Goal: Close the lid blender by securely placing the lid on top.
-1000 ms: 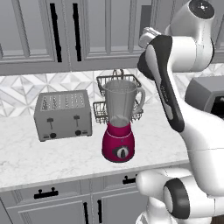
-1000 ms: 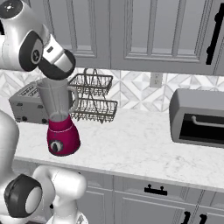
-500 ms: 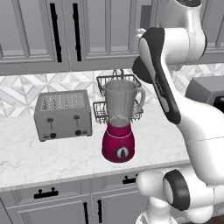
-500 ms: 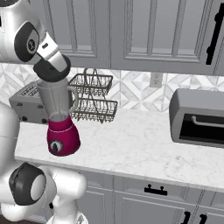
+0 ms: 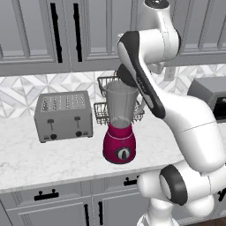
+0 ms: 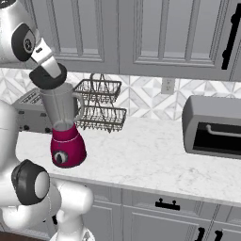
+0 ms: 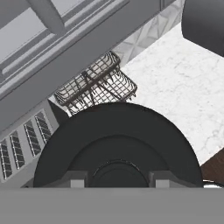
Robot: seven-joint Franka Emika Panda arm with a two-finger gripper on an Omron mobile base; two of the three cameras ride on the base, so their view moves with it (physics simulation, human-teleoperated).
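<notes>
Gripper grips lid above blender; no legible writing.

lid: matt dark plastic | blender: clear jar, glossy magenta base | toaster: brushed metal | counter: polished marble | rack: wire

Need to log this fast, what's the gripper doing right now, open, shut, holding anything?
Gripper: shut on the lid, holding it over the blender jar's mouth.

Grey cabinets hang above a white marble counter and patterned backsplash.
</notes>
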